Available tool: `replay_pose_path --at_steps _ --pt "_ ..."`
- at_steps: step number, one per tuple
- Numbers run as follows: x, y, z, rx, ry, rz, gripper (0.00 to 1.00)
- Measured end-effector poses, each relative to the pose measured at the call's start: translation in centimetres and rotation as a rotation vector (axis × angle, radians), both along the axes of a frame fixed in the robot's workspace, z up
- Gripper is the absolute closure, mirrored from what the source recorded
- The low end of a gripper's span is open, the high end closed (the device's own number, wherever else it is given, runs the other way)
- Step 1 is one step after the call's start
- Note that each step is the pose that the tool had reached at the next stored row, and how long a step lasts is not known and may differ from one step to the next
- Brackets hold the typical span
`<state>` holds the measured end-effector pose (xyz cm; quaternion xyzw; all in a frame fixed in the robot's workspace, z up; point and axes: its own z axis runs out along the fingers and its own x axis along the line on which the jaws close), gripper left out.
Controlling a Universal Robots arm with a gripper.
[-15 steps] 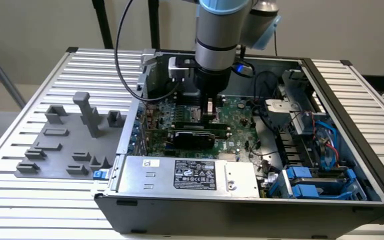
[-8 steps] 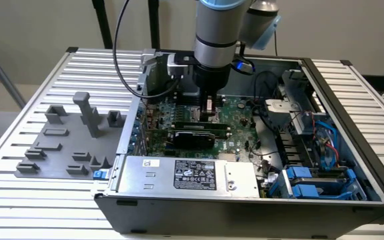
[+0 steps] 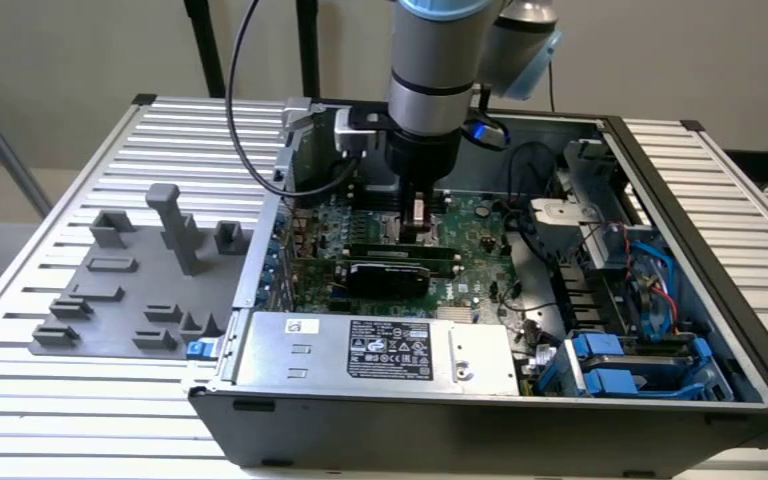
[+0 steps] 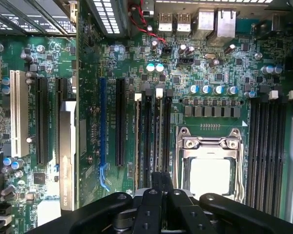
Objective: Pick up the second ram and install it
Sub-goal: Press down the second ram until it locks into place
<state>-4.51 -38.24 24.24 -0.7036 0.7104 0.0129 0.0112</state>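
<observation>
Hovering inside the computer case [image 3: 704,330] with gripper [image 4: 156,187] pressed together over the memory slots [image 4: 154,136] beside the processor socket [image 4: 212,163], apparently pressing the second ram [image 4: 138,141] home directly below, install seeming nearly done.

The open grey computer case [image 3: 491,330] on the slatted metal counter [image 3: 77,400] is seen whole from above and in front in the exterior view. The green motherboard [image 4: 136,73] is looked straight down on from close by in the wrist view. The motherboard [image 3: 471,250] is shared by both views.
</observation>
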Motion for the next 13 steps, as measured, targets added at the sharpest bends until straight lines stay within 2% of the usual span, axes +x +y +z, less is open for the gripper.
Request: replay_pose_path --at_steps 8,13 --pt "0.00 0.10 -0.53 0.0000 0.0045 -0.001 1.00" --pt "0.01 0.25 -0.93 0.0000 0.0049 -0.002 1.00"
